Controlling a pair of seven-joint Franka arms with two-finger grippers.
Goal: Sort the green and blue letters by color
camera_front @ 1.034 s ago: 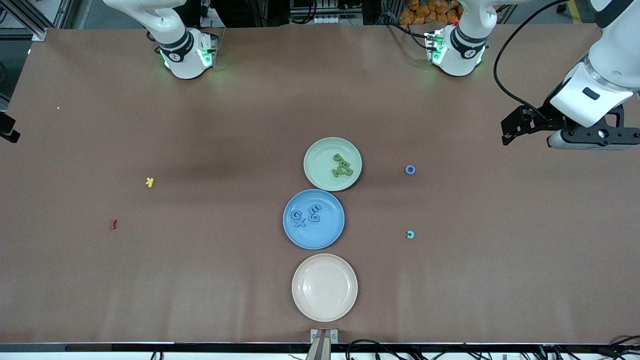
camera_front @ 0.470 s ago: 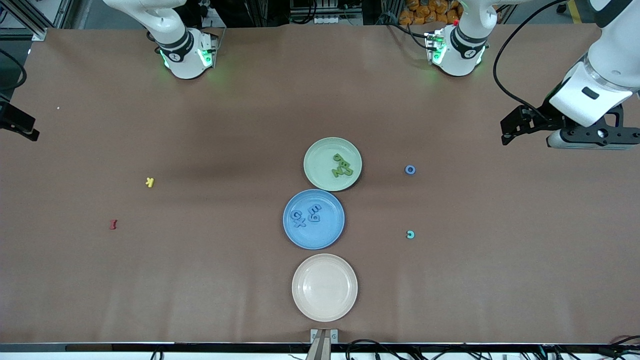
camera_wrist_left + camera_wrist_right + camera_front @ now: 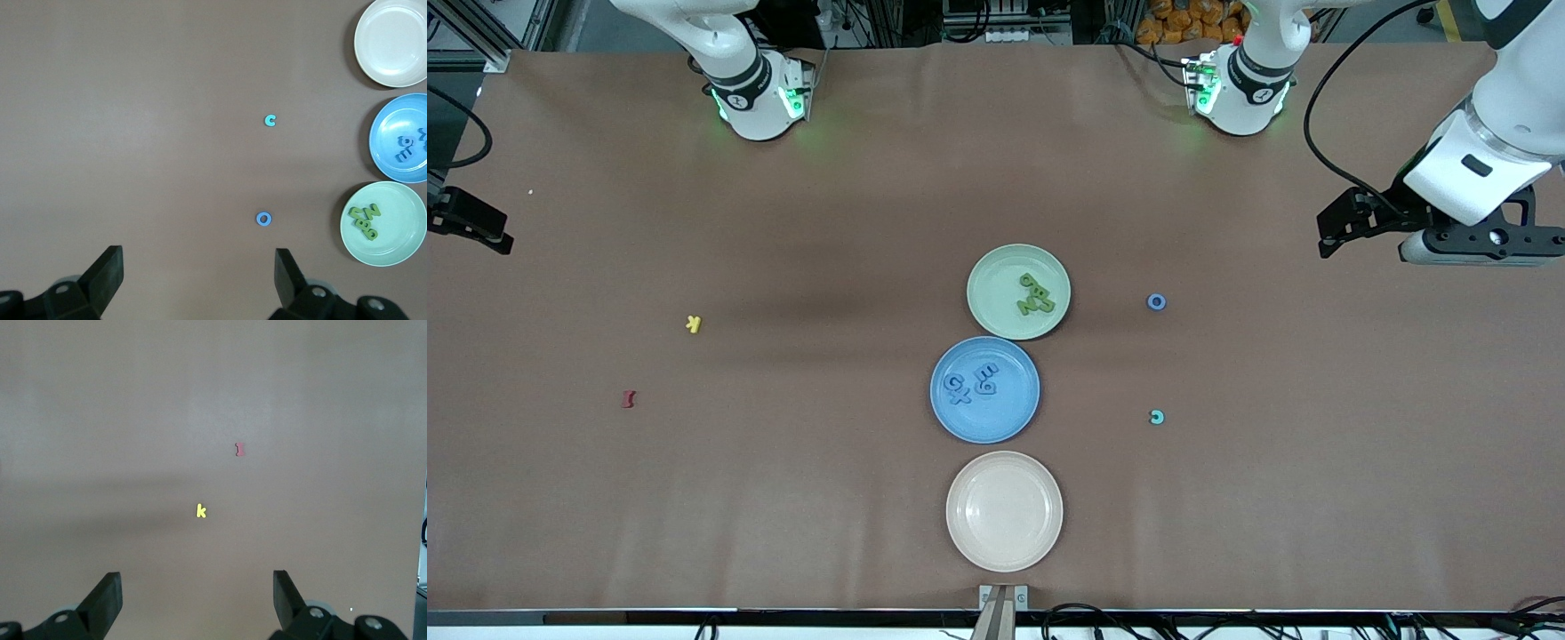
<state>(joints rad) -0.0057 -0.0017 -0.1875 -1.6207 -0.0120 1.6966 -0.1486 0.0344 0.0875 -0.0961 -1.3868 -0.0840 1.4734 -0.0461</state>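
Green letters (image 3: 1036, 294) piled on green plate (image 3: 996, 307), blue letters (image 3: 970, 381) on blue plate (image 3: 1005, 422)

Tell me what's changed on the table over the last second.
Only the right hand moved, coming farther in over the right arm's end of the table, open and empty. The left hand stayed raised and open; the blue O, plates and every letter stayed put.

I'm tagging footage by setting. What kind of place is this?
Probably a robotics lab: two arm bases bolted to a paper-covered table, aluminium framing and cables along its edges, and sorting props, such as a green plate and a blue plate.
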